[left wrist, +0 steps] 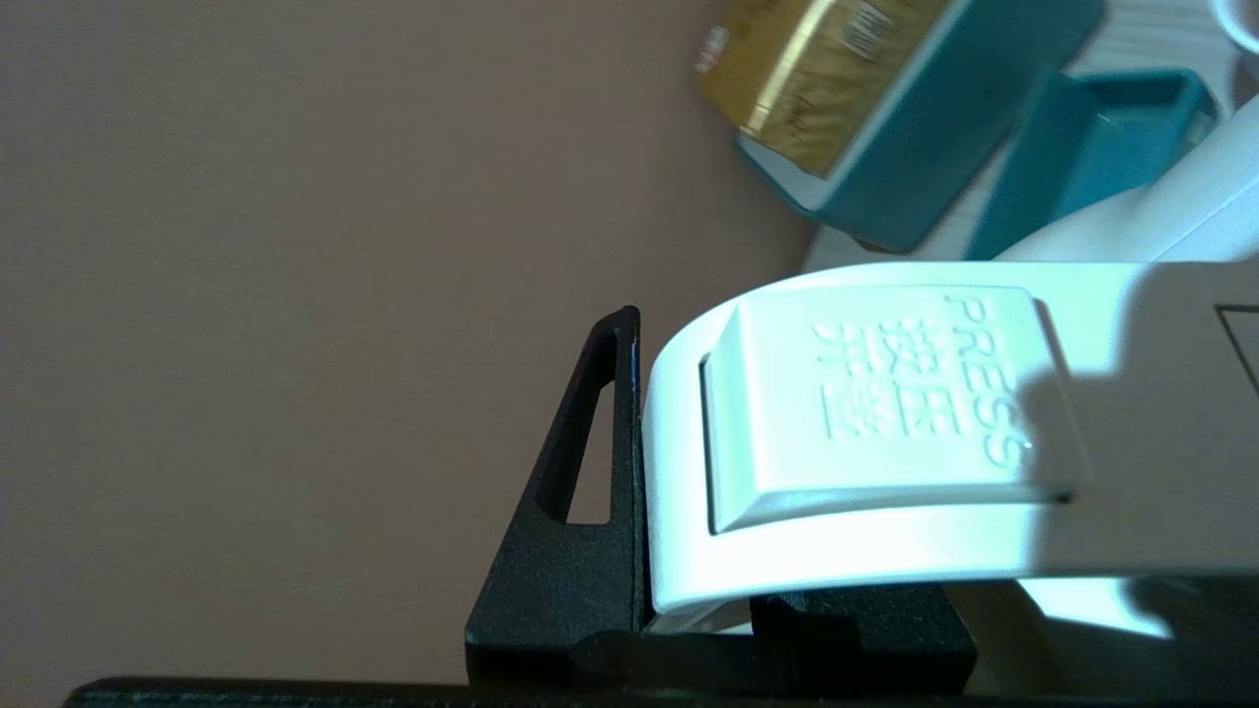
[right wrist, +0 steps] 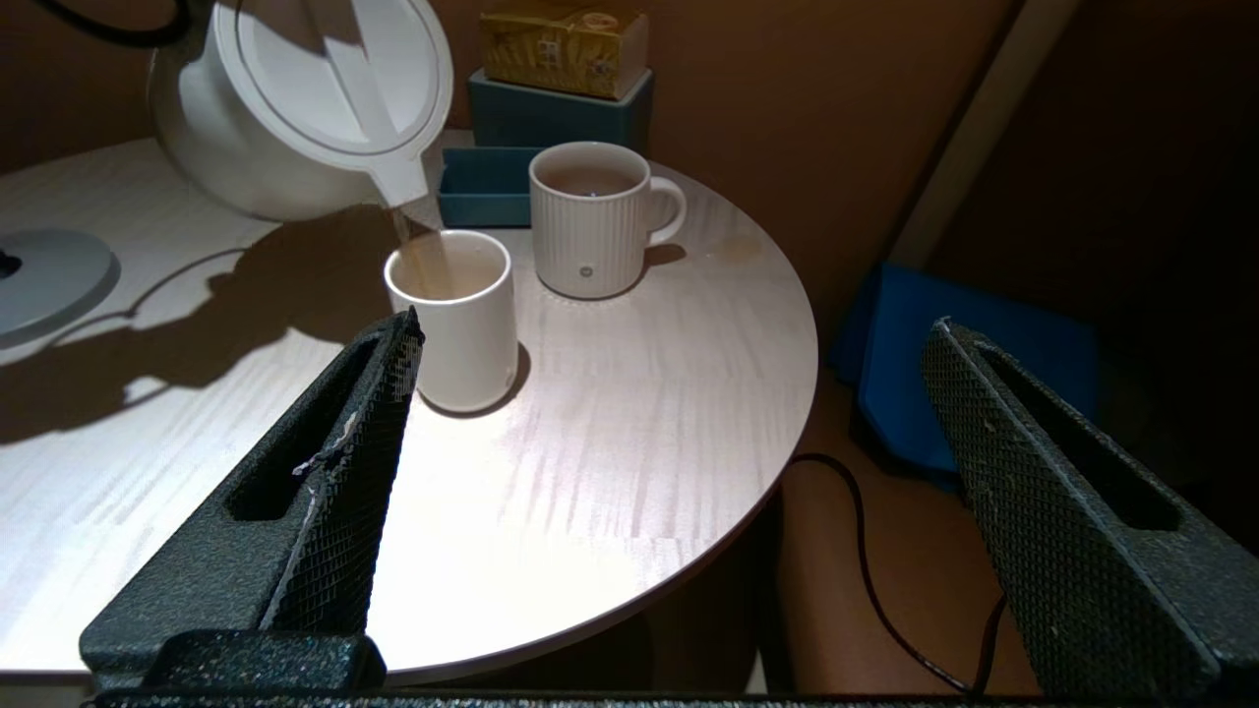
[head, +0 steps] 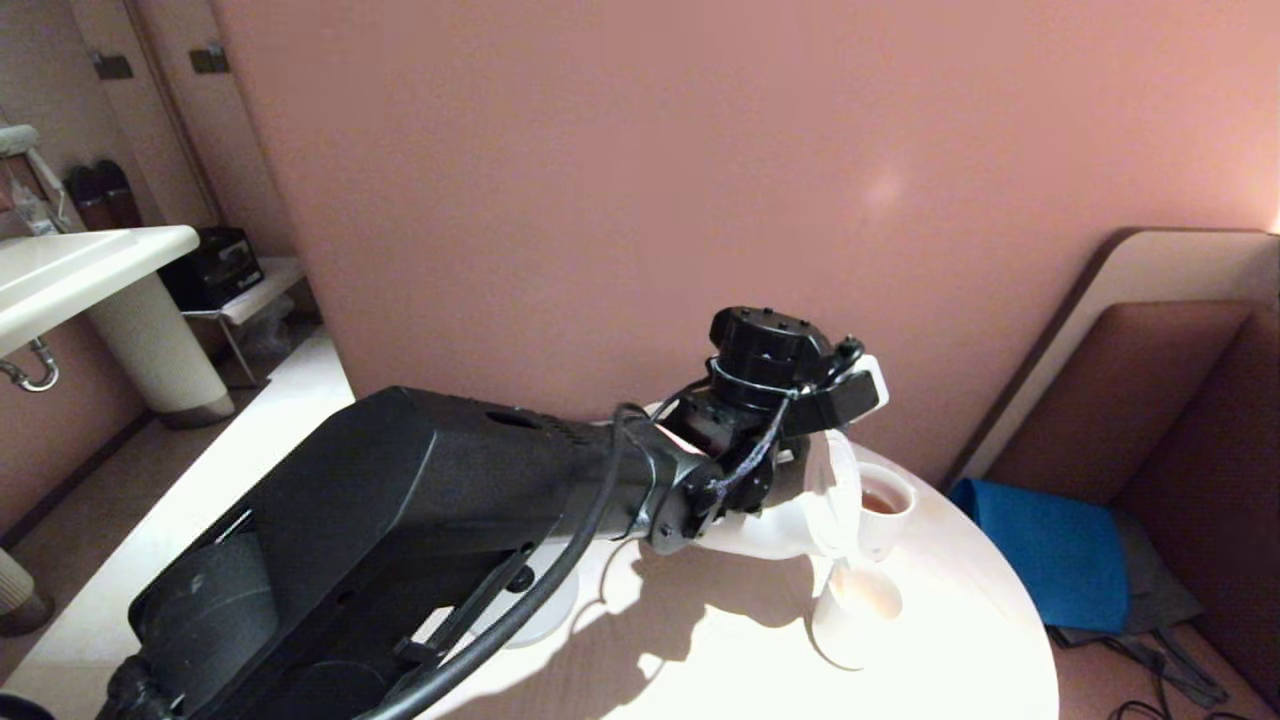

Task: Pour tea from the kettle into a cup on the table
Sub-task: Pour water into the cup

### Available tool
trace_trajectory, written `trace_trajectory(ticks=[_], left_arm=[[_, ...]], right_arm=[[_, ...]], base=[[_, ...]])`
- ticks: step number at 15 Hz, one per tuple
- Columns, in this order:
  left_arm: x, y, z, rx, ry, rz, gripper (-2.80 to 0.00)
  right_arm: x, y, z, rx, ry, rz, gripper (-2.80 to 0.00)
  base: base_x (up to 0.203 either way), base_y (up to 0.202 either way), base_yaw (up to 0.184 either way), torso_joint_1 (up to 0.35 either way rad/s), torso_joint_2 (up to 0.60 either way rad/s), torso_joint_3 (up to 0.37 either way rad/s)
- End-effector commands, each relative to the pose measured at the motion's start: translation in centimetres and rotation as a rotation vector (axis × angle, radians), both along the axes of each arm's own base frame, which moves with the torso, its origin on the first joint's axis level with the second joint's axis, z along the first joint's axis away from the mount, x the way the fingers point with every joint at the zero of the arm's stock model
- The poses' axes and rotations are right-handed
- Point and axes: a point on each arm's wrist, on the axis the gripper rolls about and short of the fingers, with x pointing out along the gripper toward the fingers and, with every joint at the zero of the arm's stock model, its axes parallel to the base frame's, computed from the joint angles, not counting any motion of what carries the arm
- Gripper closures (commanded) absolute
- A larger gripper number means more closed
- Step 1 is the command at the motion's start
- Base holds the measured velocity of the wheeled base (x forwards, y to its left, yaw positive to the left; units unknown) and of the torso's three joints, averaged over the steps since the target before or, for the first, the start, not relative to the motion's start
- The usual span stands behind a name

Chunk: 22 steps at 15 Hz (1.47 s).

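Head view: left gripper is holding the white kettle tipped forward above the far right part of the round white table, its fingers pinched on the loop handle; black left arm is filling the view's lower left. Left wrist view is showing one black finger pressing against the kettle handle, beside the raised button marked PRESS. Right wrist view is showing the kettle's flat round lid facing the camera and its small spout hanging just over the small plain white cup. Thin reddish-brown tea is running from the spout into that cup, which is standing upright near the table's right edge, partly filled. White ribbed mug with loop handle is sitting just beside the cup, toward the far edge, also holding tea, not touching the cup. Teal tray and teal box with a gold packet on top are standing at the far edge against the wall. Grey round kettle base with its cord is lying on the table's left part, well apart from the cup. Right gripper is hovering off the table's near right edge, its two black fingers spread wide, gripping nothing. Blue cushion is lying on the seat past the table's right edge.
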Motion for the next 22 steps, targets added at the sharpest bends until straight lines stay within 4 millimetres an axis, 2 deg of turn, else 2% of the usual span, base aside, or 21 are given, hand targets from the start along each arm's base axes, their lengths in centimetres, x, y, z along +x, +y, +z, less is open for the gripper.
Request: trace_trajectory(ticks=[1, 12, 22], left_arm=[[0.1, -0.2, 0.1, 0.005, -0.012, 0.0, 0.0], [-0.6, -1.4, 0.4, 0.013, -0.027, -0.02, 0.0], [-0.7, -1.7, 0.1, 0.051, -0.05, -0.022, 0.0]], right_arm=[[0.0, 0.0, 0.0, -0.001, 0.001, 0.0, -2.8], [0.0, 0.0, 0.0, -0.001, 0.001, 0.0, -2.8], [0.0, 0.0, 0.0, -0.001, 0.001, 0.0, -2.8]], base=[[0.0, 0.0, 0.0, 0.0, 0.0, 0.0], [0.0, 0.0, 0.0, 0.0, 0.0, 0.0], [0.0, 0.0, 0.0, 0.0, 0.0, 0.0]])
